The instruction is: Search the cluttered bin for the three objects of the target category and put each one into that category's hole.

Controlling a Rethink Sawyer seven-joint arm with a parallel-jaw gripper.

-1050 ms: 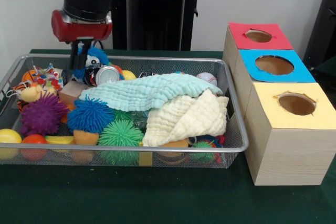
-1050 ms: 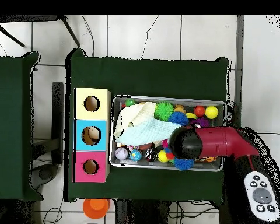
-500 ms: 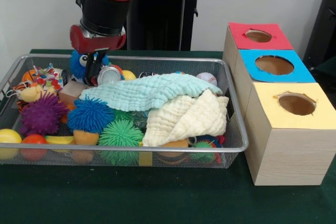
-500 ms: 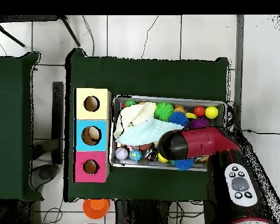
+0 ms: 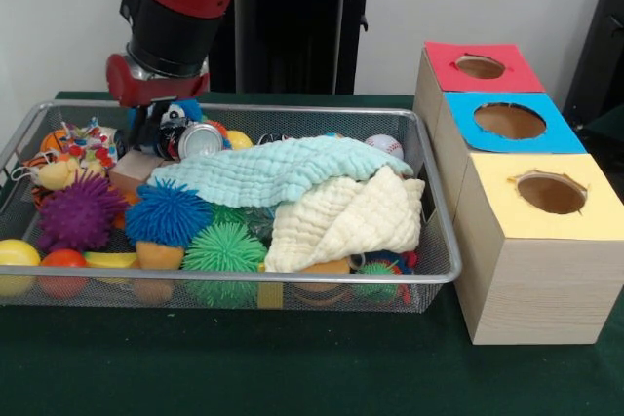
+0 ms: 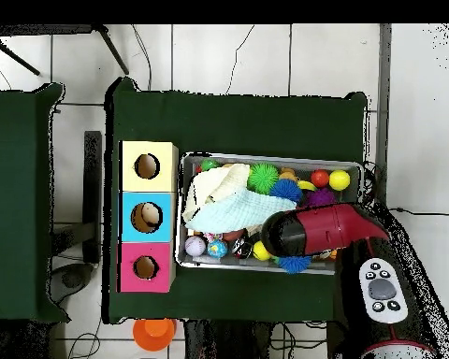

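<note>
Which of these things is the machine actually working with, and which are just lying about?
Part of the job: wire bin, spiky balls, cloths, can, three boxes with holes, end effector.

Just lying about: orange thing on the floor, black chair.

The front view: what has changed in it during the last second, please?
The gripper came down a little and shifted slightly to the right, then back to the left, staying above the blue stuffed toy and the can. The cloths, balls and boxes stayed put.
</note>
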